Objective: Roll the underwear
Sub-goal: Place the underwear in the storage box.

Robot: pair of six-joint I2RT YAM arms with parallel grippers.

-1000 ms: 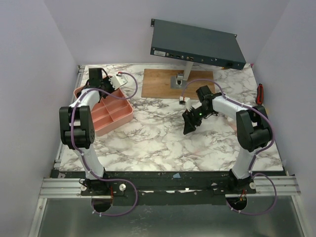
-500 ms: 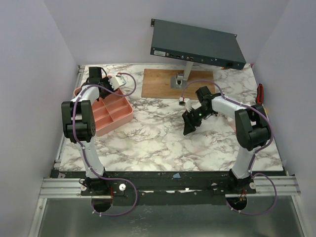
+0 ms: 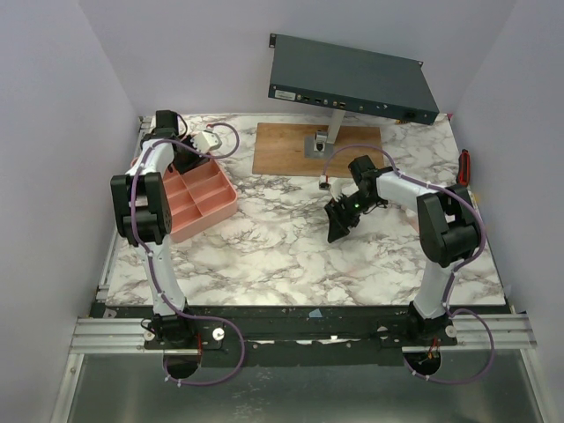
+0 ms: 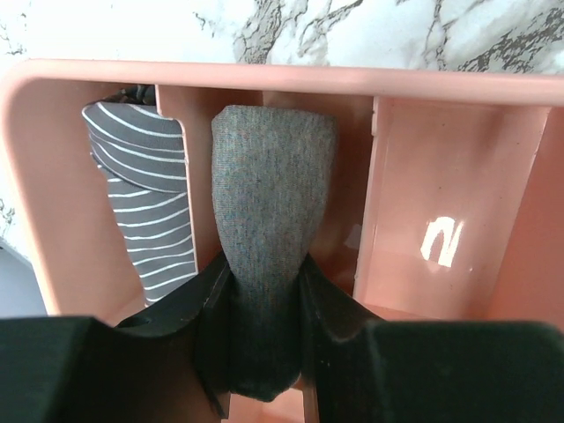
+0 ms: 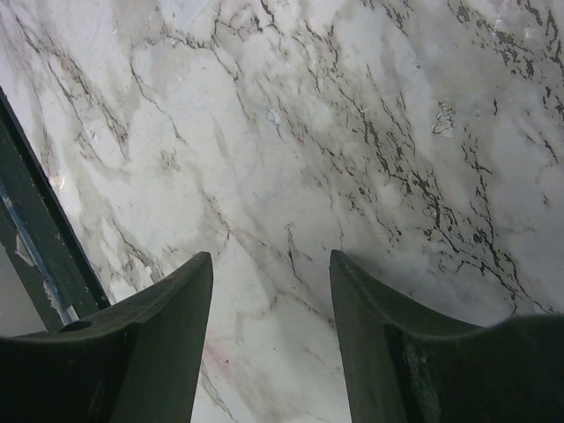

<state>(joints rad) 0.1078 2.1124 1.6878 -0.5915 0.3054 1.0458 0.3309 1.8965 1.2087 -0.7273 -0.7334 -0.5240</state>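
Note:
In the left wrist view my left gripper [image 4: 264,291] is shut on a rolled grey underwear [image 4: 271,194] and holds it over a narrow compartment of the pink tray [image 4: 441,79]. A rolled grey-and-white striped underwear [image 4: 145,203] lies in the compartment to its left. In the top view the left gripper [image 3: 181,159] is at the back end of the pink tray [image 3: 207,207]. My right gripper [image 5: 271,273] is open and empty just above the marble table [image 5: 352,132]; in the top view it [image 3: 337,225] sits near the table's middle.
A wooden board [image 3: 282,150] with a metal stand holding a dark flat box [image 3: 352,79] is at the back. A red-handled tool [image 3: 464,166] lies at the far right edge. The tray's larger right compartments [image 4: 449,203] are bare.
My left arm has lowered and turned the gripper a little, keeping it over the tray's back end. The right arm has hardly moved.

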